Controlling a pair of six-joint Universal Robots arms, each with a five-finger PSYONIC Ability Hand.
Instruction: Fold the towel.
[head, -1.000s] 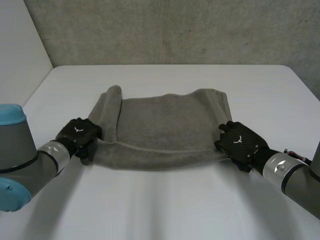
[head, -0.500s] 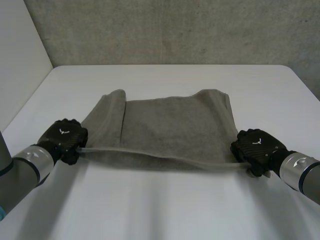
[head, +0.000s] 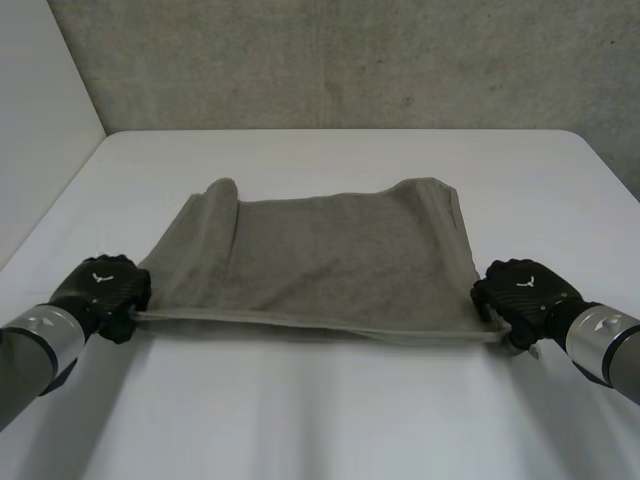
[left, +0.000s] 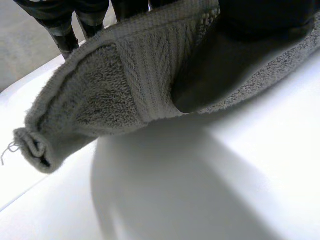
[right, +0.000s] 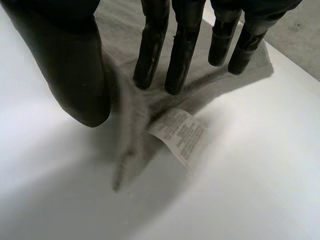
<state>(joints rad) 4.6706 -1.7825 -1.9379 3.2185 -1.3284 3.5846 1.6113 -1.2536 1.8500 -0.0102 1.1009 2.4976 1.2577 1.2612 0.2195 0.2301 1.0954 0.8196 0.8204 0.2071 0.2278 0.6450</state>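
Grey towel on table, left robot hand and right robot hand pinching its near corners

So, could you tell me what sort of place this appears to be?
Probably a robotics lab: plain white table, bare grey wall, left robot hand and right robot hand gripping a grey towel.

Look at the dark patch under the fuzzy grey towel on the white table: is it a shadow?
Yes. Left wrist view: the raised grey terry towel throws a wide, soft shadow on the white table. Head view: a fainter band lies below the towel's near edge, stretched between the black left hand and black right hand.
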